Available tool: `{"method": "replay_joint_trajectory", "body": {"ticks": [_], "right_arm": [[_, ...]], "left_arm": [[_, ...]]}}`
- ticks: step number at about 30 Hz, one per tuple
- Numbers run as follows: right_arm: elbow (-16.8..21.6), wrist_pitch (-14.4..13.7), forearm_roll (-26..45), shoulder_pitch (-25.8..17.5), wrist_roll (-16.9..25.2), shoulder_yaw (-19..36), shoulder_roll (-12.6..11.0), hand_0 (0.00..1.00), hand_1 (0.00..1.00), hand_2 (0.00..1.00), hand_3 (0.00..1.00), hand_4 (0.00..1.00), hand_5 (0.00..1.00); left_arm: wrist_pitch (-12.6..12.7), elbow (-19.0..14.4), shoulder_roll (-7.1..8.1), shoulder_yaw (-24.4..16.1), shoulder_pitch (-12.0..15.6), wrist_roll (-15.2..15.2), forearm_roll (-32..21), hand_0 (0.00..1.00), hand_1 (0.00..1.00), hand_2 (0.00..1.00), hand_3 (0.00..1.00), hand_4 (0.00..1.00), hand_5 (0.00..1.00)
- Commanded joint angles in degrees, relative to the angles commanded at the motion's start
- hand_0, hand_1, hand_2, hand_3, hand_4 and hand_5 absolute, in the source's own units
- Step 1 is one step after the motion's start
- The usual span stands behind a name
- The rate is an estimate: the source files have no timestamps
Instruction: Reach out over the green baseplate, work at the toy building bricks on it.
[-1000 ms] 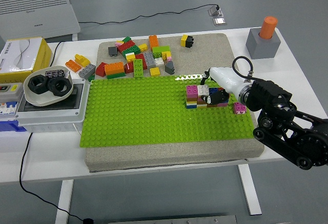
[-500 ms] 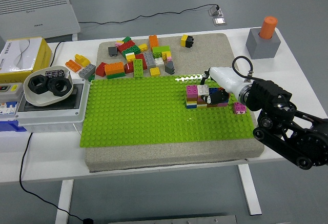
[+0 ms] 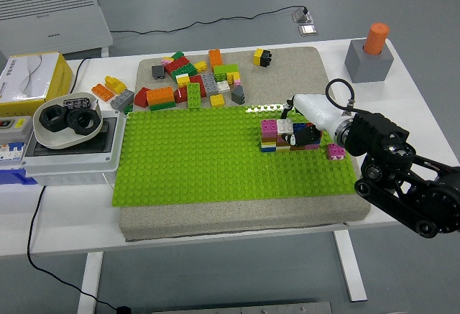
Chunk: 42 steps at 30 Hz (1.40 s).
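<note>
Flat green studded plastic baseplate point(image 3: 208, 156) lies left of the right hand point(image 3: 307, 128). Small multicoloured stack of toy bricks point(image 3: 282, 136) sits directly at its fingertips, touching. Finger grip: cannot tell. Pink brick point(image 3: 336, 151) just below the wrist.

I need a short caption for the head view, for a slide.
The right hand reaches over the green baseplate to the small brick stack; loose bricks lie behind.

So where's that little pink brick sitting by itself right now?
In the head view, the pink brick sits near the right edge of the green baseplate, just right of the stacked brick build and beside the right robot hand.
</note>
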Motion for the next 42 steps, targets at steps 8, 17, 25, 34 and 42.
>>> {"method": "replay_joint_trajectory", "body": {"ticks": [8,17,25,34,42], "right_arm": [[-0.02,-0.02,-0.02,-0.01,-0.02,0.04,0.00,0.791,0.758,0.792,0.629,0.715,0.190],[-0.06,-0.02,-0.02,-0.04,-0.04,0.02,0.03,0.793,0.759,0.794,0.631,0.714,0.191],[0.00,0.17,0.08,-0.07,-0.11,-0.02,-0.04,0.795,0.760,0.795,0.635,0.714,0.186],[0.15,0.46,0.34,-0.14,0.00,0.12,-0.07,0.797,0.765,0.799,0.652,0.717,0.177],[0.37,0.33,0.46,-0.18,0.36,0.47,-0.11,0.798,0.768,0.808,0.751,0.791,0.188]], "left_arm": [[0.03,0.00,0.00,-0.06,0.02,-0.15,0.10,0.734,0.572,0.539,0.707,0.721,0.813],[0.05,0.00,0.00,-0.06,0.04,-0.16,0.11,0.735,0.572,0.539,0.707,0.721,0.813],[-0.04,0.00,0.00,-0.11,0.08,-0.11,0.22,0.735,0.572,0.538,0.706,0.722,0.811],[-0.15,0.00,0.01,-0.15,0.14,-0.02,0.27,0.735,0.572,0.538,0.706,0.722,0.810],[-0.22,0.00,0.07,-0.15,0.11,0.00,0.28,0.737,0.573,0.539,0.706,0.722,0.810]]}}
